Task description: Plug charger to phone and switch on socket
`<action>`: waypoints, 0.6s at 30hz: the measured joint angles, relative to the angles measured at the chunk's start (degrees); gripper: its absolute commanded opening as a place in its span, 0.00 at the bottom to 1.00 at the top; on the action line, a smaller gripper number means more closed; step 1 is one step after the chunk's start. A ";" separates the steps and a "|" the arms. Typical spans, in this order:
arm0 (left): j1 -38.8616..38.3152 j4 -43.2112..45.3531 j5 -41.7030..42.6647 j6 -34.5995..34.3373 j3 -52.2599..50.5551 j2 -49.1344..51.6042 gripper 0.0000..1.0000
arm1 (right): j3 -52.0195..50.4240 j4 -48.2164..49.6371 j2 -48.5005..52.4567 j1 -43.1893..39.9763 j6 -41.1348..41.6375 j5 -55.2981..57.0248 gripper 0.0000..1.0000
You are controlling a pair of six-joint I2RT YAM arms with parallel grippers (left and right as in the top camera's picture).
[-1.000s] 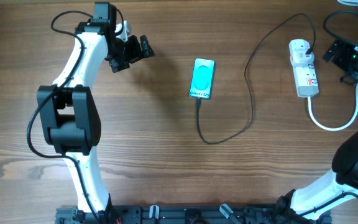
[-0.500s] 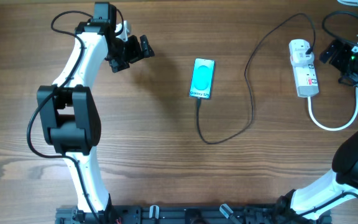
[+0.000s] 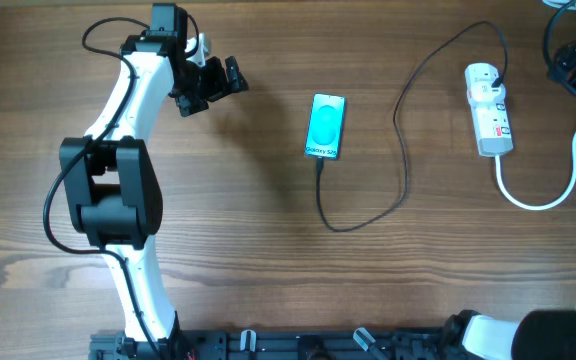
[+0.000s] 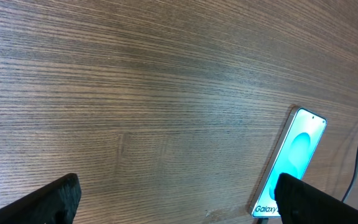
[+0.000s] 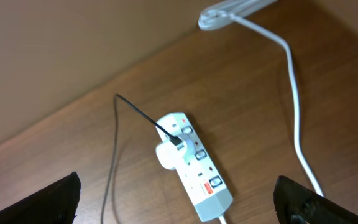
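Wood, brown and grained, makes the table (image 3: 268, 290). At its near edge stand two arms, the left arm (image 3: 118, 190) and the right arm (image 3: 528, 335).

Next out lies the one black cable (image 3: 405, 190). Its slack loops nearest. One end reaches the near short edge of the phone (image 3: 326, 126) (whether the tip is seated I cannot tell), and the other runs far and right to the socket (image 3: 490, 112).

The single phone lies flat mid-table, teal screen up. Overhead its white band is too small to read; the left wrist view, catching the phone low at its right side, gives "Galaxy".

The one socket lies right of the phone, well apart, with a white plug (image 3: 483, 78) at its far end and one thick white cord (image 3: 538, 200) curving from its near end. The right wrist view shows the cable entering that plug, the red marks (image 5: 211, 194) on the strip and the cord bundled farther off; the phone is outside that view.

Farthest, the left gripper (image 3: 213, 88) hovers left of the phone, well apart, its fingers (image 4: 42, 205) spread wide with nothing between. The right gripper (image 3: 573, 65) hangs at the far right corner, near the socket but clear of it, equally wide and empty.
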 measured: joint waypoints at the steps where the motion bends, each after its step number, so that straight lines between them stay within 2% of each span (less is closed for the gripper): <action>1: 0.00 0.00 0.00 0.00 0.00 0.00 1.00 | -0.02 -0.02 -1.55 0.11 0.00 0.00 1.00; 7: 0.00 -0.02 0.00 0.00 0.00 0.00 1.00 | -0.02 -0.72 -12.17 0.24 0.00 0.70 1.00; 10: 0.00 -0.09 0.00 0.00 0.00 0.00 1.00 | 0.63 -12.41 -12.74 0.24 0.00 1.68 1.00; 12: 0.00 -0.02 0.00 -0.02 0.00 0.00 1.00 | -0.35 -15.89 -9.57 0.26 0.00 1.70 1.00; 15: 0.00 -0.02 0.00 0.00 0.00 0.00 1.00 | -9.11 -12.15 -7.85 0.87 -0.02 -0.81 1.00; 18: 0.00 -0.04 -0.17 0.00 0.00 0.00 1.00 | -24.57 3.19 -11.08 3.32 -0.17 -3.80 1.00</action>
